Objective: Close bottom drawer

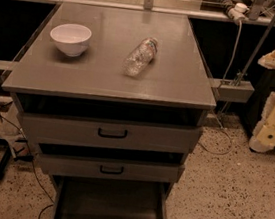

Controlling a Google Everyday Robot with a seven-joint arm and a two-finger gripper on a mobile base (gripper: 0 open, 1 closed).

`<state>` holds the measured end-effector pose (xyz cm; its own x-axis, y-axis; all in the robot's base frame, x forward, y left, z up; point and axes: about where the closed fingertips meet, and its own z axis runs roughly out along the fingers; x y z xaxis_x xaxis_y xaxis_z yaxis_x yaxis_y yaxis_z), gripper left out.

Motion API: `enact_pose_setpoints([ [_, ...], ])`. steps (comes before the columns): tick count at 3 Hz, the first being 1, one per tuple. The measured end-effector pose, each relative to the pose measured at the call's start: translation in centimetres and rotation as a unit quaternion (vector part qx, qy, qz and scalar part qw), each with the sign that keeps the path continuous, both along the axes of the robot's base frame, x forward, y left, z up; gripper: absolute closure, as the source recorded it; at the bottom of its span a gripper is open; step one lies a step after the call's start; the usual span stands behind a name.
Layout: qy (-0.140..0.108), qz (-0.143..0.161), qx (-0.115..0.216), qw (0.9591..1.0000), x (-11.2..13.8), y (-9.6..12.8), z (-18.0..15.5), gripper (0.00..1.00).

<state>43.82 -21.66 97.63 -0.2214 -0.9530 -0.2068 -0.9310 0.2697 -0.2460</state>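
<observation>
A grey metal cabinet (25, 123) is seen from above and in front. The bottom drawer (110, 203) is found at the cabinet's foot, pulled far out toward the camera. Its long, shallow tray is shown, but its front and handle are cut off by the lower edge. Above it, the middle drawer (139, 171) and the top drawer (64, 128) are each drawn out a little, and their dark interiors are hidden in shadow. On the cabinet's surface (181, 82) a white bowl (70, 38) is placed at the rear left and a plastic bottle (140, 56) is laid on its side near the middle. The gripper (270, 131) is seen well to the right of the cabinet, partly cut off — it is open.
</observation>
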Motion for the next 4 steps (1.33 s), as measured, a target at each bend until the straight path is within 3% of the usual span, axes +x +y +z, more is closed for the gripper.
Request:
enact_pose_setpoints([
  [1,0.000,0.000,0.000,1.0000,0.00,0.00,0.00,0.00],
  [4,0.000,0.000,0.000,1.0000,0.00,0.00,0.00,0.66],
])
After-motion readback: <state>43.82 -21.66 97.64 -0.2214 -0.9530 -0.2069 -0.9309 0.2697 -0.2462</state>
